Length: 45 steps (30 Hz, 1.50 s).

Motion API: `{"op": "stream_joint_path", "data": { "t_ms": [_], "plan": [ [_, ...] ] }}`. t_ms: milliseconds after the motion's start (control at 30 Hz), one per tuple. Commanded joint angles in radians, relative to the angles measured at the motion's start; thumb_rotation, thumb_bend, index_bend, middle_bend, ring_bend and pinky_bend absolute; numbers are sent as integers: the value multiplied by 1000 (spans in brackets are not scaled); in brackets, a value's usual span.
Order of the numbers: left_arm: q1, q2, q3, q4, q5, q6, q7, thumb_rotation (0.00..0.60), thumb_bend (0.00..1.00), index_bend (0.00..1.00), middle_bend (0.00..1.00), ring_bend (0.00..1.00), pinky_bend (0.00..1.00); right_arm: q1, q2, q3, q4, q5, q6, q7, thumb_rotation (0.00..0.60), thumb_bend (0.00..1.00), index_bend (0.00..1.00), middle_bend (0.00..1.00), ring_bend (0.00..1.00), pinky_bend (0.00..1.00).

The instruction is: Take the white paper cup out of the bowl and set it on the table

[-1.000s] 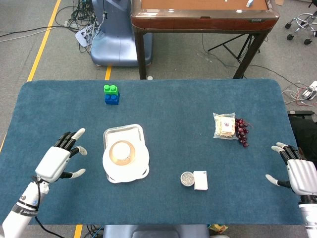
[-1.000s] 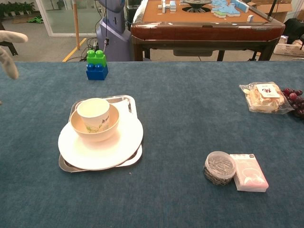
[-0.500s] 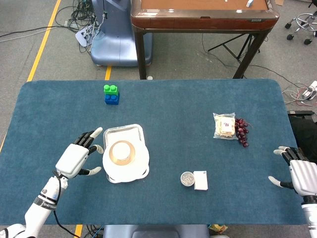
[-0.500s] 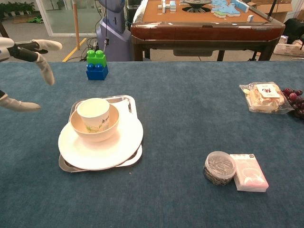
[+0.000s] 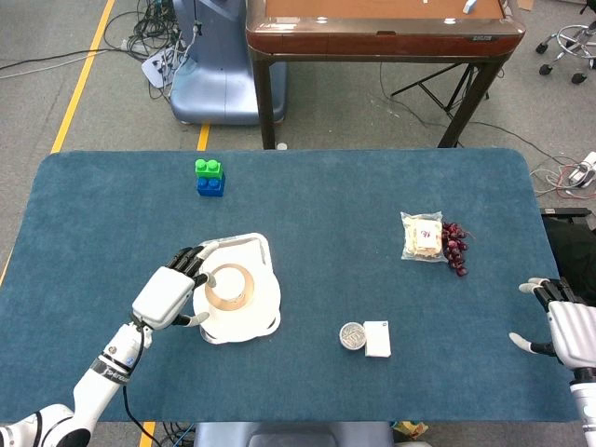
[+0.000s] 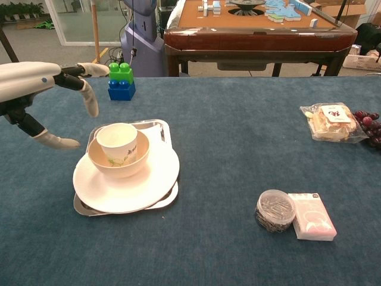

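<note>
We see a white paper cup (image 6: 118, 144) with a faint green print low on its side, sitting in a cream bowl (image 6: 121, 164) on a white plate (image 6: 134, 189) — all over a silver metal tray (image 6: 159, 131). The table (image 6: 238, 143) is covered in deep blue-teal felt. A green block tops a blue block (image 6: 121, 81). The left hand (image 6: 37, 89) is white with black fingers and pale tips. Dark red grapes (image 6: 370, 128) lie by a clear snack packet (image 6: 330, 123) — beige inside, with a white label. A white box (image 6: 312, 216) sits beside a clear round tub (image 6: 275, 210) of silvery clips.
</note>
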Motion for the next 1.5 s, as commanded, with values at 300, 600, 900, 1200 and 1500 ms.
{"op": "stream_joint_path", "data": {
  "t_ms": [300,600,900,1200,1500],
  "plan": [
    [-46,-52,1,30,-5,-24,29,600,158,393,0,0,70,3,21,3,-19,37,-16,-11,600,0,292,232,140,325],
    [-73,-72,-8,18,-64,-45,83,600,159,427,0,0,70,3,27,3,-19,41,-18,-4,600,0,292,235,140,325],
    [-107,-92,-18,16,-143,-72,146,600,160,470,0,0,70,8,29,2,-13,49,-32,3,600,0,303,239,141,325],
    [-126,-108,-20,34,-188,-74,162,600,161,491,0,0,70,10,33,2,-10,54,-39,12,600,0,304,241,140,325],
    [-147,-131,-17,70,-201,-82,145,600,161,491,0,0,70,9,38,3,-8,57,-38,23,600,0,304,241,140,325]
  ]
}}
